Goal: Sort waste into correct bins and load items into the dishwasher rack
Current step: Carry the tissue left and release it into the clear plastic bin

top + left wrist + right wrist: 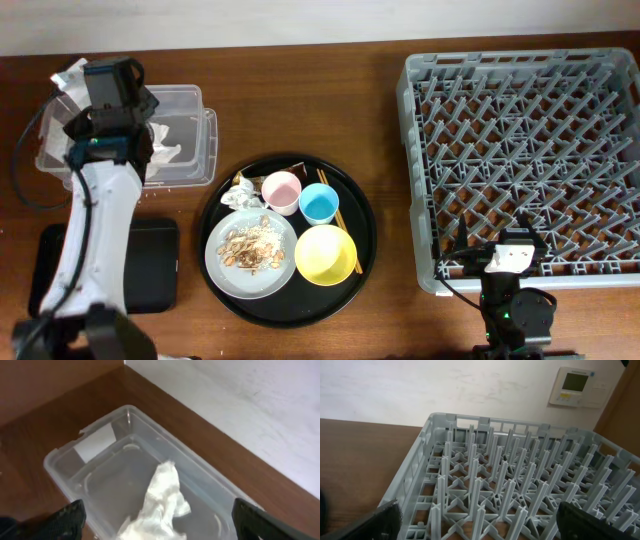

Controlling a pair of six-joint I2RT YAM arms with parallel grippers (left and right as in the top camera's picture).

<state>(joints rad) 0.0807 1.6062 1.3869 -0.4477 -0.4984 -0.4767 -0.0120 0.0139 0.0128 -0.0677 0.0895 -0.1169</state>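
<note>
My left gripper (157, 525) is open above the clear plastic tub (195, 100); crumpled white paper (160, 502) lies in the tub (65, 467) between its fingers, free of them. On the round black tray (215, 200) lie more white paper (238, 192), a brown-gold wrapper (290, 170), a pink cup (282, 191), a blue cup (320, 204), a yellow bowl (325, 253), chopsticks (338, 215) and a grey plate (215, 262) with food scraps (252, 246). My right gripper (477, 527) is open and empty over the front edge of the grey dishwasher rack (520, 70), whose pegs fill the right wrist view (520, 480).
The shallow black rectangular tray (152, 265) lies at the front left, partly under my left arm. A wall thermostat (575, 386) hangs behind the rack. Bare wooden table (390, 320) shows between the round tray and the rack.
</note>
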